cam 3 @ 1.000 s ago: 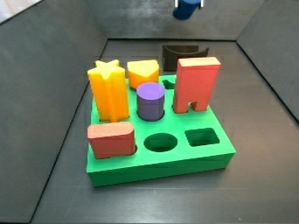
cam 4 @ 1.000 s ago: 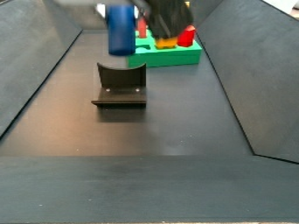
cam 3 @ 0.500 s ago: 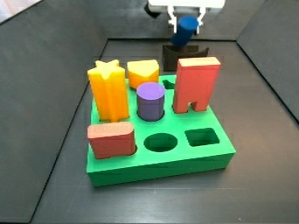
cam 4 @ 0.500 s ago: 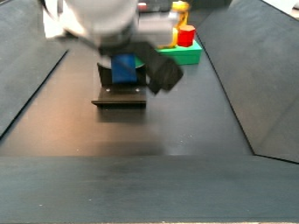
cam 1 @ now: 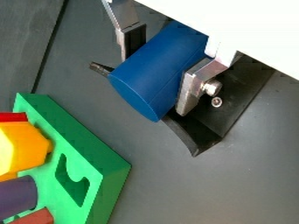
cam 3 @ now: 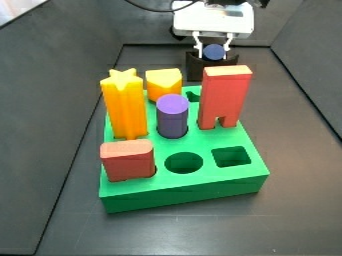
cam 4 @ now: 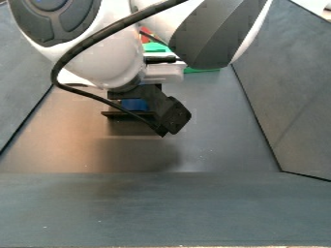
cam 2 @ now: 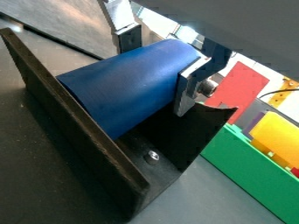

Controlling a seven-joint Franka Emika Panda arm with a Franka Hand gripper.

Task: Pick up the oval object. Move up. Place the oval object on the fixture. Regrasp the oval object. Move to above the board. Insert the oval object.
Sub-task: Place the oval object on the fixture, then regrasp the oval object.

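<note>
Dark floor holds the fixture (cam 2: 93, 140); the tool (cam 1: 163, 63) is closed on the oval object (cam 1: 158, 70), low over it.

Oval object (cam 2: 128, 83) smooth matt blue plastic; gripper (cam 1: 163, 59) fingers (cam 1: 197, 80) brushed silver metal; fixture (cam 2: 82, 131) matt black.

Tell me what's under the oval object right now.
The fixture sits directly beneath the oval object, which the gripper clamps. Whether the two touch is hidden by the peg's body.

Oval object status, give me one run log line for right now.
gripper: shut on oval object | location: at fixture | board: oval unplaced
</note>
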